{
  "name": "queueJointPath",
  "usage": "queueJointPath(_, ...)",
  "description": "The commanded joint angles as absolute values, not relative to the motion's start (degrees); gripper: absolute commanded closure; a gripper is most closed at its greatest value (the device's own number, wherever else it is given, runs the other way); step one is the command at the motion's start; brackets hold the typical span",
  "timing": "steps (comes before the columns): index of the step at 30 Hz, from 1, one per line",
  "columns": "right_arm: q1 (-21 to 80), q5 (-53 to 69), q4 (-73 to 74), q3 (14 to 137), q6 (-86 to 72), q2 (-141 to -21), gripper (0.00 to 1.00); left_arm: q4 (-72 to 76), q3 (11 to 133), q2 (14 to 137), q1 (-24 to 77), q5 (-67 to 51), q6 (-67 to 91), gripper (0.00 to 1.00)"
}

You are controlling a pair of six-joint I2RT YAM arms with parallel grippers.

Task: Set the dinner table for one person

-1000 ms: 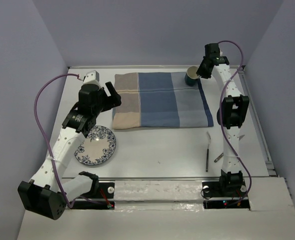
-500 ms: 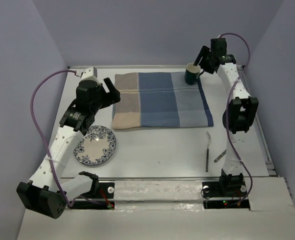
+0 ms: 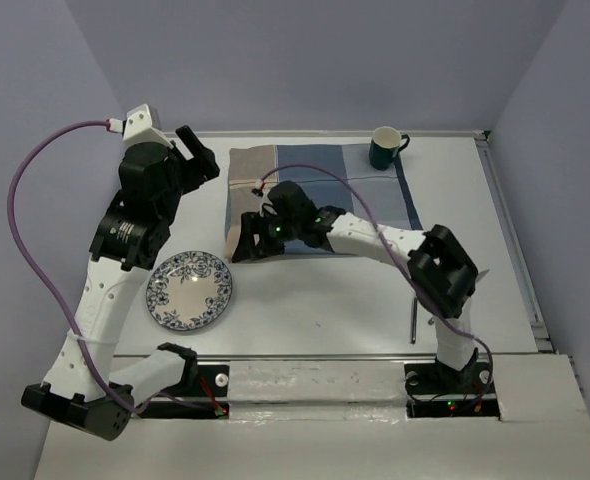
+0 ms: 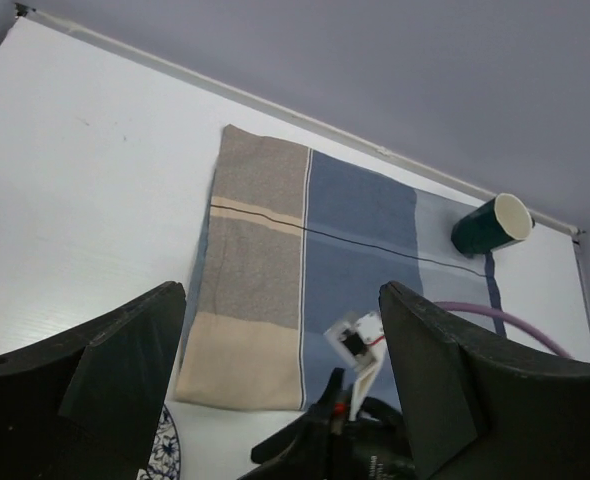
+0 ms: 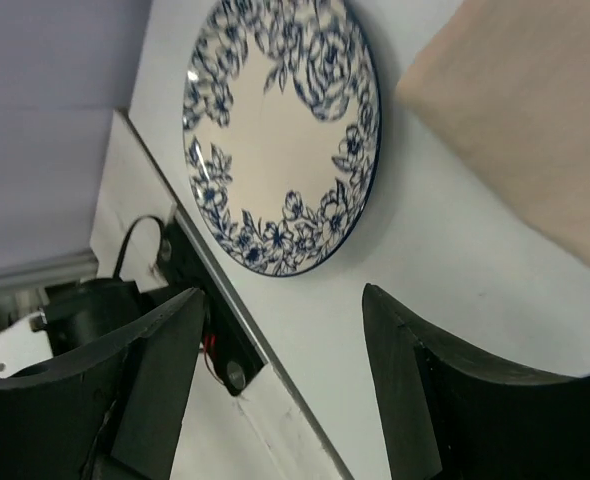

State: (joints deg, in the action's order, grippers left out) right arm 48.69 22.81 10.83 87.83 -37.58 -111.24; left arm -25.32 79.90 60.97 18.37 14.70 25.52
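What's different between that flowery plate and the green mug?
The plate is flat and white with a blue floral rim. The mug is tall, plain dark green, and has a handle. The plate lies on the bare table at the near left, while the mug stands upright at the far right corner of the striped mat. Both are crockery, and neither is held.

Right arm spans mat – blocks centre; open dinner table between plate and cutlery.
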Motion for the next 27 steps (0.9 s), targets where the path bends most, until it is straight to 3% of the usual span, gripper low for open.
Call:
queueJointPath(1,49.5,27.8,4.6,88.0,-41.4,-115.0,0.3,-28.4,81.0,59.9,18.5,18.0,24.2,0.11)
queueJointPath(7,52.1,32.3,3.9,90.1,-45.3,-123.9,0.34,-27.2,76.2,57.7,18.5,18.1,24.4,0.1)
queueJointPath(12,52.6,35.3,5.0,96.8,-47.6,-130.9,0.45,-25.3,73.4,57.2,18.3,16.3,24.6,0.1)
queueJointPath(17,53.8,36.3,7.3,103.1,-47.9,-136.5,0.48,-24.3,70.5,56.7,18.4,16.8,24.3,0.11)
queueJointPath(19,54.4,36.3,7.2,103.9,-48.4,-137.7,0.56,-23.5,69.3,56.7,18.3,16.7,24.2,0.1)
queueJointPath(20,55.0,36.4,7.2,104.5,-48.9,-138.4,0.71,-23.3,69.1,56.5,18.3,16.6,23.9,0.1)
queueJointPath(23,55.0,38.0,5.9,104.8,-49.4,-138.2,0.96,-23.1,68.9,56.4,18.2,18.1,23.1,0.1)
queueJointPath(27,55.0,39.6,6.2,107.1,-47.9,-132.1,1.0,-22.0,73.6,58.4,17.8,23.4,19.2,0.1)
